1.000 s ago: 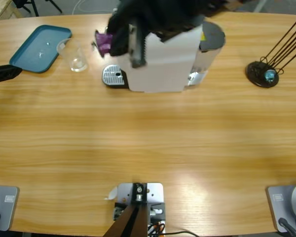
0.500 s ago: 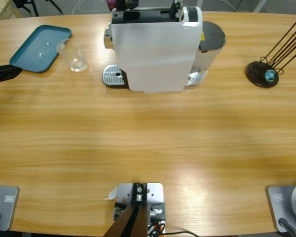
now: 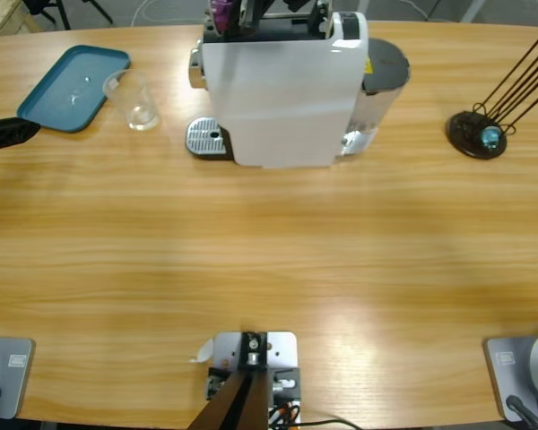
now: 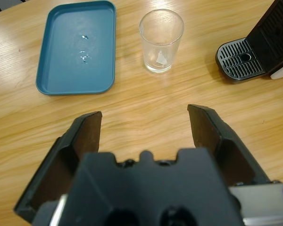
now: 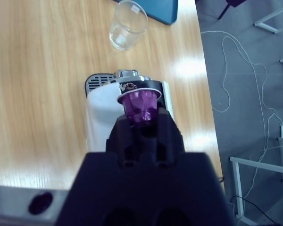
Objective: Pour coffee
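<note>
From above, we see a white coffee machine point(image 3: 282, 94) standing near the far edge of the wooden table point(image 3: 269, 260), its perforated drip tray point(image 3: 206, 137) projecting toward the side where a clear glass tumbler point(image 3: 136, 101) stands just beside a teal tray point(image 3: 72, 87). At the opposite end of the table sits a black stand with thin rods point(image 3: 484, 133). Along the left gripper point(image 4: 146, 117) we find its two black jaws spread wide apart with nothing between them, hovering over bare wood; ahead of them lie the teal tray point(image 4: 78, 47), the glass tumbler point(image 4: 161, 40) and the drip tray point(image 4: 238, 59). We cannot make out any coffee in the tumbler; only a pale glint shows at its bottom, and it stands on the table apart from the drip tray. Along the right gripper point(image 5: 141, 123) we see its jaws clamped on a purple coffee capsule point(image 5: 140, 104), held above the top of the white coffee machine point(image 5: 104, 115), with the tumbler point(image 5: 126, 31) beyond it. In the high view that capsule point(image 3: 222, 11) shows at the picture's top edge, over the machine's back.
</note>
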Action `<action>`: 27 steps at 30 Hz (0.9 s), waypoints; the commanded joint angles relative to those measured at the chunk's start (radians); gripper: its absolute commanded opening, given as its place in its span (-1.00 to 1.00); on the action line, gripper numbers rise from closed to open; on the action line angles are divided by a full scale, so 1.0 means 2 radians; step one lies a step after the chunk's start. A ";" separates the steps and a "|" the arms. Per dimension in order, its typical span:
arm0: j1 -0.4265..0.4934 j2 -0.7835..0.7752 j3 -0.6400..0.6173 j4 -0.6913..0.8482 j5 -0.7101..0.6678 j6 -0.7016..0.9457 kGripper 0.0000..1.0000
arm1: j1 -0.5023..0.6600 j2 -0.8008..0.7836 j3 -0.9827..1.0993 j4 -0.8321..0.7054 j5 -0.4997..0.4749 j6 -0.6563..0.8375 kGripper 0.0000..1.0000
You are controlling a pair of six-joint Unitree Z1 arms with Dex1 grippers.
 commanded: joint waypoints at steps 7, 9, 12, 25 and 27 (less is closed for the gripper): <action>0.000 0.010 0.008 -0.004 0.006 -0.005 0.57 | -0.015 0.038 -0.005 0.006 -0.008 -0.006 -1.00; 0.000 0.010 0.008 -0.004 0.006 -0.005 0.57 | -0.015 0.040 -0.005 0.006 -0.008 -0.006 -1.00; 0.000 0.011 0.007 -0.004 0.006 -0.005 0.57 | -0.015 0.042 -0.005 0.006 -0.008 -0.006 -1.00; 0.000 0.011 0.007 -0.004 0.007 -0.005 0.57 | -0.015 0.055 -0.017 0.043 -0.003 0.003 -0.18; 0.000 0.011 0.007 -0.004 0.007 -0.005 0.57 | -0.015 0.057 -0.019 0.044 0.000 0.003 -0.17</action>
